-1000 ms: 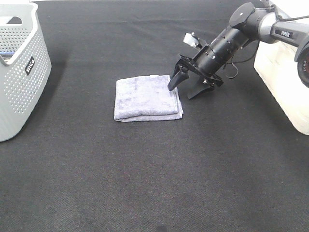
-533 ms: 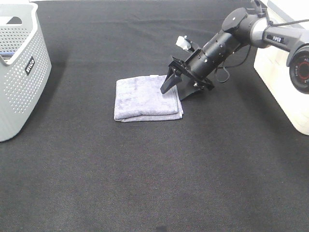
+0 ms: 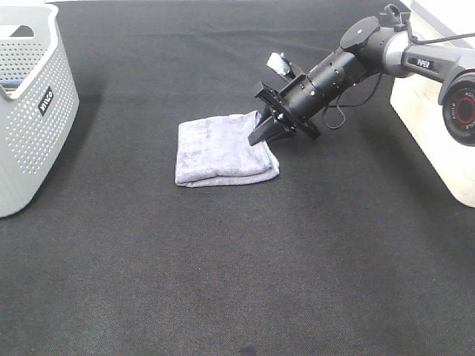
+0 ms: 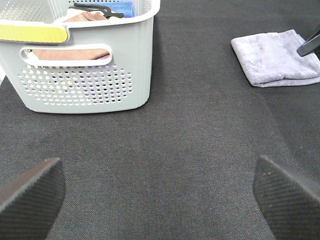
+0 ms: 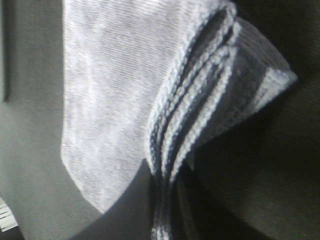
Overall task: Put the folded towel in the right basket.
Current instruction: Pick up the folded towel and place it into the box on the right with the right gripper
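The folded grey towel (image 3: 221, 150) lies flat on the black cloth at mid table. It also shows in the left wrist view (image 4: 275, 57). My right gripper (image 3: 262, 138) has its jaws closed on the towel's right edge, which is pinched and slightly raised. In the right wrist view the stacked towel layers (image 5: 115, 85) bunch up between the dark fingers. The right basket (image 3: 438, 126), white, stands at the right edge. My left gripper (image 4: 160, 200) is open and empty, well above bare cloth, with its fingertips (image 4: 30, 192) far apart.
A grey perforated basket (image 3: 30, 104) stands at the far left. In the left wrist view this basket (image 4: 85, 85) holds cloths and a dark object. Black cloth covers the whole table.
My right gripper moved left onto the towel's right edge and closed its open jaws on it. The edge has lifted and bunched a little. The rest of the towel has not moved.
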### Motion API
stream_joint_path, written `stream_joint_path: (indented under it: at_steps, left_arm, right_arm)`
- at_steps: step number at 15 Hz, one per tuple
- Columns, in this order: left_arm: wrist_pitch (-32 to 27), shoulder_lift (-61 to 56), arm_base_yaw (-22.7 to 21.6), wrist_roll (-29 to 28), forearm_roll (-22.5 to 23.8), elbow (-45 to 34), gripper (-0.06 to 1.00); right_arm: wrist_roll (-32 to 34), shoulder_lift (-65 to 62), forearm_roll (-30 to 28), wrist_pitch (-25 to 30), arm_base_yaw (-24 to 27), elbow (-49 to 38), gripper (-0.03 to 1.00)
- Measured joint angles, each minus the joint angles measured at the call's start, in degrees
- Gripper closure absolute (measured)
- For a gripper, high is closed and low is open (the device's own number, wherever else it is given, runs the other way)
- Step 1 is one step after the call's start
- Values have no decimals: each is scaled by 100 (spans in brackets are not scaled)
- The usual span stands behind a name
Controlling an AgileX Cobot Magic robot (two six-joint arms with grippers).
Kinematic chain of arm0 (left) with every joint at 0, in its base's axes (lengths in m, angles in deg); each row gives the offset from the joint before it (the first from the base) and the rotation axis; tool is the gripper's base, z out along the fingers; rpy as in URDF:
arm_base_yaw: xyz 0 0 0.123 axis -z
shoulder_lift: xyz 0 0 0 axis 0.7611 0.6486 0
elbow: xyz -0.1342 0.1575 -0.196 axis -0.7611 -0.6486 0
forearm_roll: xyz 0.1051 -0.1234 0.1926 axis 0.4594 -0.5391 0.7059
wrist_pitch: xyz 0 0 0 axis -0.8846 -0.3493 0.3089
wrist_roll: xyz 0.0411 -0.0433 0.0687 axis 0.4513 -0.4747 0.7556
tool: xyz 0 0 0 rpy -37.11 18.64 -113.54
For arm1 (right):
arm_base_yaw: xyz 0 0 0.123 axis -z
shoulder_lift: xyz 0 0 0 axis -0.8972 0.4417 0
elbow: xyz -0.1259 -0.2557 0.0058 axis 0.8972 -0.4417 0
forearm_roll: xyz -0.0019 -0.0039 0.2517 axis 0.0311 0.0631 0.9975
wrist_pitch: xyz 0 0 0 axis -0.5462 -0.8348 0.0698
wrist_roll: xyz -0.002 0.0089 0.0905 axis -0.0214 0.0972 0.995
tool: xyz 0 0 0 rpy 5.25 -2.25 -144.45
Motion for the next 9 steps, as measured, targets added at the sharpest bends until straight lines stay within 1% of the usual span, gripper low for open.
stream_joint_path:
  at_steps: [2, 5, 7, 9]
  left_arm:
    - [0, 0, 0, 0, 0, 0, -2]
    - [0, 0, 0, 0, 0, 0, -2]
    - [0, 0, 0, 0, 0, 0, -2]
    - [0, 0, 0, 0, 0, 0, -2]
  right_arm:
    - [-103, -155, 23, 0, 0, 0, 91]
    - [-109, -756, -40, 0, 0, 0, 91]
    - [-109, -1289, -223, 0, 0, 0, 91]
    - [-109, -2051, -670, 11, 0, 0, 91]
